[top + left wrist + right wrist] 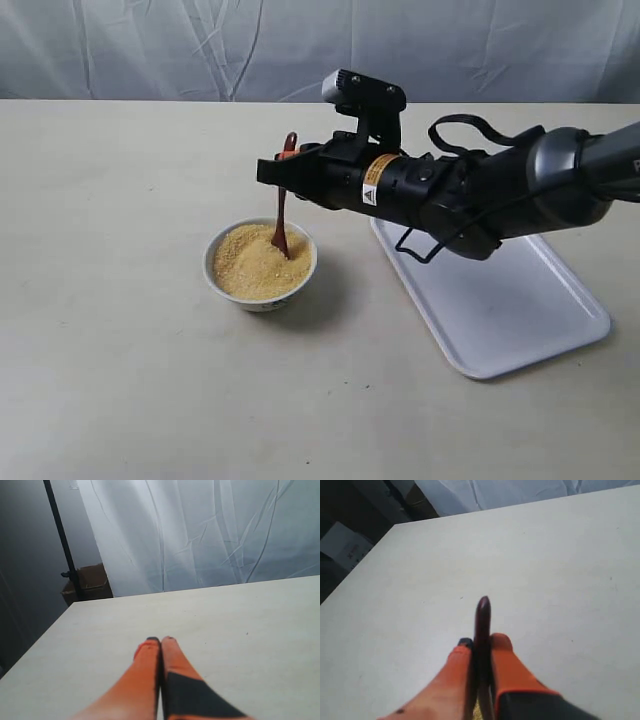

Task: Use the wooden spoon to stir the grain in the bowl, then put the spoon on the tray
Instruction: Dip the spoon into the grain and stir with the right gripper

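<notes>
A small white bowl (259,293) sits left of centre on the table, filled with golden-yellow grain (255,265). The dark reddish-brown wooden spoon (282,215) stands nearly upright with its scoop dipped in the grain. My right gripper (284,168) reaches across from the right and is shut on the spoon's handle above the bowl. In the right wrist view the spoon handle (482,622) is pinched between the orange fingers of the right gripper (482,642). The white tray (500,300) lies to the right, under the arm. My left gripper (160,640) is shut on nothing, over bare table.
A white curtain (200,45) hangs behind the table's far edge. The right arm's black body (450,195) stretches over the tray's far-left corner. In the left wrist view a dark stand pole (60,540) and a cardboard box (87,582) stand beyond the table.
</notes>
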Available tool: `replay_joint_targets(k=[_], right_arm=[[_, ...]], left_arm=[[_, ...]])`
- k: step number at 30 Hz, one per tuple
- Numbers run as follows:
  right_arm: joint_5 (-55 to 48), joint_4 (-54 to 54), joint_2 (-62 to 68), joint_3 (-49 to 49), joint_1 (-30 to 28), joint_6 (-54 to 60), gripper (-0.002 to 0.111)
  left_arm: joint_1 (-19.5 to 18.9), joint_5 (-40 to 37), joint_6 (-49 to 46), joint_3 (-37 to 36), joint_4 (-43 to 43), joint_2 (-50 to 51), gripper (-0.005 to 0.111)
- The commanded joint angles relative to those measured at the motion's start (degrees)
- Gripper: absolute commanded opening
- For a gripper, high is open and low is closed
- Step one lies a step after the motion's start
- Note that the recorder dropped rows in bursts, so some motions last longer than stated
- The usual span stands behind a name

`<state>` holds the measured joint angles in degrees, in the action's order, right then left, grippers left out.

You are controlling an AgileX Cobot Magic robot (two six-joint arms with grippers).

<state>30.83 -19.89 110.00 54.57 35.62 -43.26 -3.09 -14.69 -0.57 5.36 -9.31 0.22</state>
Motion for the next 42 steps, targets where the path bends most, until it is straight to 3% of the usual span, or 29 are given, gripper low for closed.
replay_joint_targets(k=[1,15,22,27,42], right_arm=[[2.2,-0.9,-0.9,-0.1,-0.1,-1.4,-0.001],[1.6,-1.7,-6.5,-0.1,-0.1,-1.1,-0.001],[-3.5,-1.6,-7.7,-0.1,-0.1,8.8,-0.001],[0.4,2.7,-3.1,-0.1,-0.1,12.0,-0.001],[-1.8,0.2,0.5,-0.1,-0.1,2.6,-0.001]], left_arm=[[0.4,0.3,0.1,-0.2,0.1,-0.2,0.000],[0.4,0.3,0.1,-0.2,0.1,-0.2,0.000],[0.4,0.3,0.1,-0.2,0.1,-0.2,0.000],[0.4,0.3,0.1,-0.2,0.1,-0.2,0.000],[0.4,0.3,0.1,-0.2,0.1,-0.2,0.000]])
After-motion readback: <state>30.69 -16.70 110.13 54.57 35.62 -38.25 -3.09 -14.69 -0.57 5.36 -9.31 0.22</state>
